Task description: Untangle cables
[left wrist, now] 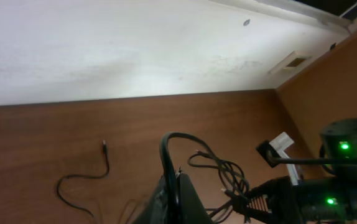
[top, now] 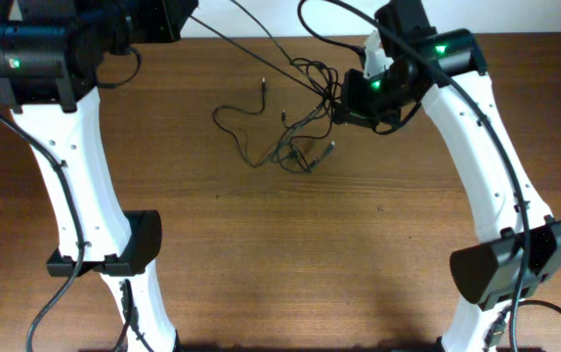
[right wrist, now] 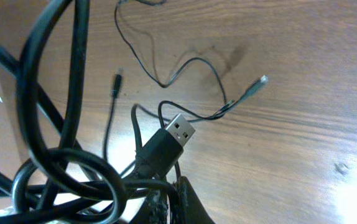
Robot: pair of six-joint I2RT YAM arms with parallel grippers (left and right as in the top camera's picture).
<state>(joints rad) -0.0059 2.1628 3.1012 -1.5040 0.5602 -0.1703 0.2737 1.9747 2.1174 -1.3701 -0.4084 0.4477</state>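
Note:
The cables (top: 295, 132) lie in a loose tangle on the wooden table, thin black cords with small plug ends. At the table's far left my left gripper (top: 178, 18) is shut on one cable, which runs taut from it down to the tangle. In the left wrist view that cable (left wrist: 166, 149) arches up out of the closed fingers (left wrist: 188, 199). My right gripper (top: 342, 106) is at the tangle's right side, shut on a bunch of cables. In the right wrist view, thick loops (right wrist: 54, 174) and a USB plug (right wrist: 178, 130) rise just beyond the gripper (right wrist: 171, 186).
A loose strand with a small plug (top: 263, 86) trails left of the tangle. Thin cords with small plugs (right wrist: 259, 82) lie on the wood beyond the right gripper. A white wall (left wrist: 135, 50) borders the table's far edge. Both white arms (top: 75, 166) stand at the sides.

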